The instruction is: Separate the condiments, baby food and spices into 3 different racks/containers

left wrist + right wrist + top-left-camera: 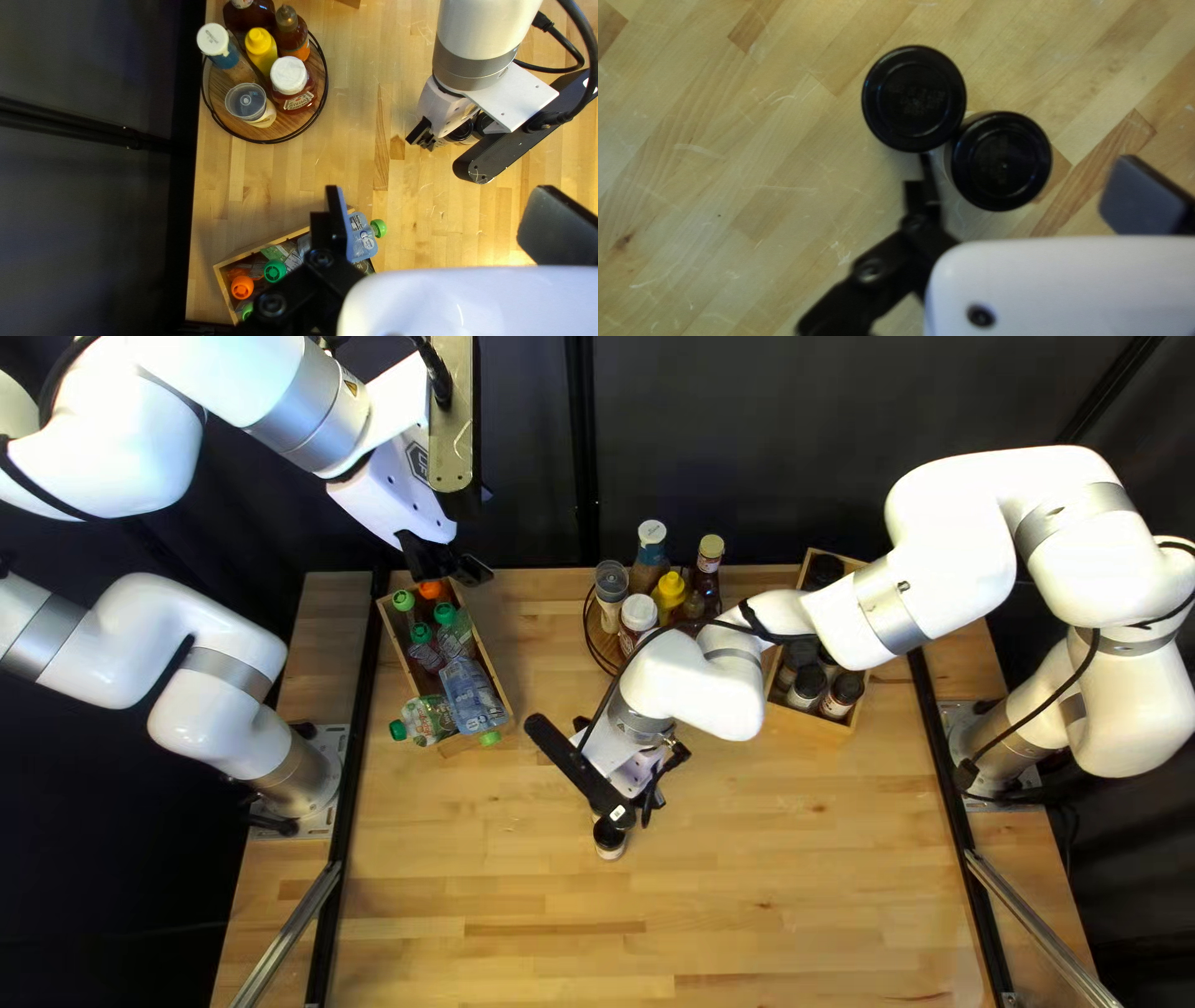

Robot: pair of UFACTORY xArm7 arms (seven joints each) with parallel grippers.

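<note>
My left gripper (446, 564) is over the far end of a wooden box (501, 688) of baby food pouches (471, 695); in the left wrist view my left gripper (442, 221) is open and empty. My right gripper (647, 799) is low over the middle of the table, beside a black-lidded spice jar (610, 839). In the right wrist view two such jars stand touching; my right gripper (1027, 186) is open, one jar (999, 160) between its fingers nearer one of them, the other jar (914, 98) outside. A round rack (314, 118) holds condiment bottles (260, 50).
At the right of the top left view, a second wooden box (815, 724) holds several dark-lidded spice jars (843, 695), partly hidden by my right arm. That arm stretches in front of the round rack. One pouch (425, 721) sticks out over its box's side.
</note>
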